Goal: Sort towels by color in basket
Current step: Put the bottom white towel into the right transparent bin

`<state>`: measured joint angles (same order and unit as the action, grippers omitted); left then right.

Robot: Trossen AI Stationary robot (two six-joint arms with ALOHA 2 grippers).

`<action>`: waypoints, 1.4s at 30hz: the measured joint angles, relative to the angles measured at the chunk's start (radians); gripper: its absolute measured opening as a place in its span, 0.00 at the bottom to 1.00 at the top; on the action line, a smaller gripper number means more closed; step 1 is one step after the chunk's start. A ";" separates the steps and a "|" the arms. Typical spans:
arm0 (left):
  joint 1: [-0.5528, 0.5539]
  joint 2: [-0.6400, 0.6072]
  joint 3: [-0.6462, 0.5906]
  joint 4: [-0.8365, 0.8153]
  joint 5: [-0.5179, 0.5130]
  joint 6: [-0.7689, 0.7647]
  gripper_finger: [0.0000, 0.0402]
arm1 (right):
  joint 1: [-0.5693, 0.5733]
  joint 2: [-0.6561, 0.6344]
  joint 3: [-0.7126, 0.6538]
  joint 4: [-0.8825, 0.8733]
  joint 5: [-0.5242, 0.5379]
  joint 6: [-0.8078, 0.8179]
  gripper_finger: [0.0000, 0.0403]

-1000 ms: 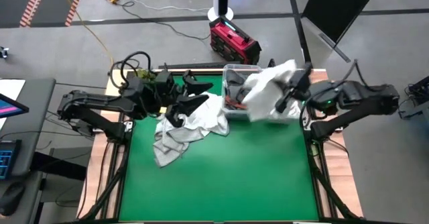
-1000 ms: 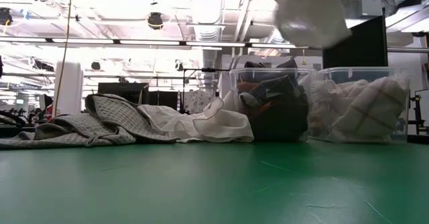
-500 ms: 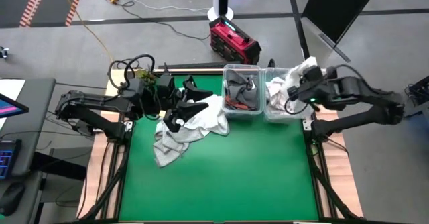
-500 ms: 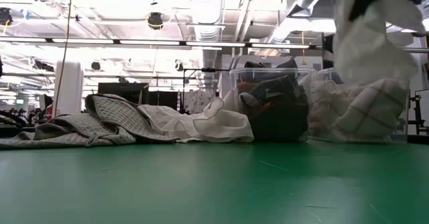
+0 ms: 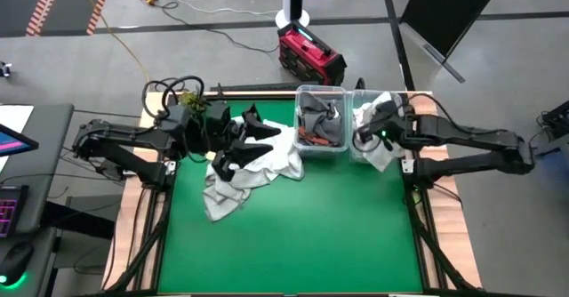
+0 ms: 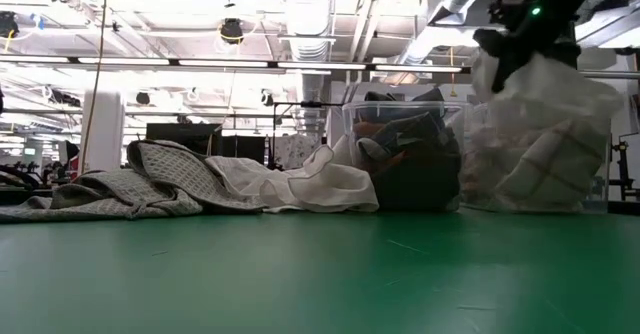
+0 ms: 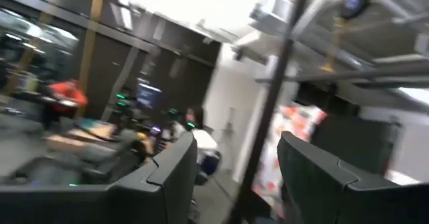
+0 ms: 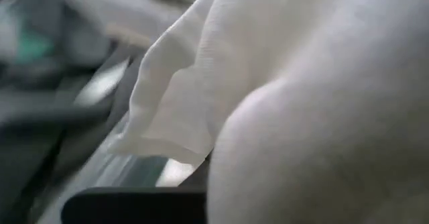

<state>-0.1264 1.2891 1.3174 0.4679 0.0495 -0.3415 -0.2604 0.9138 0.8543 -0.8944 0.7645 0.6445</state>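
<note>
Towels lie split — a light grey cloth (image 6: 130,179) and a plain white cloth (image 5: 267,159) heaped on the green table (image 5: 311,235), darker ones in the left clear plastic bin (image 5: 320,132). Over the right clear bin (image 5: 360,150), the right gripper (image 5: 366,135) pinches a white towel (image 6: 545,109). The left gripper (image 5: 238,146) hovers above the heap — fingers spread.

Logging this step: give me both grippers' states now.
Left gripper: open, empty, over the towel pile.
Right gripper: shut on the white towel, at the right bin.
</note>
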 joint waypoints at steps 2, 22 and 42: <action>-0.009 -0.005 0.000 -0.014 0.042 0.000 0.49 | -0.067 0.000 -0.015 0.090 0.017 -0.035 0.09; -0.028 -0.201 0.000 -0.376 0.068 0.023 0.49 | -0.317 0.272 -0.027 0.081 -0.275 -0.088 0.09; -0.029 -0.210 0.000 -0.461 0.039 -0.048 0.49 | -0.324 0.614 -0.026 0.063 -0.482 -0.597 0.22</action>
<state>-0.1551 1.0790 1.3174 0.0067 0.0887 -0.3893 -0.5840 1.5275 0.8285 -0.8318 0.2821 0.0470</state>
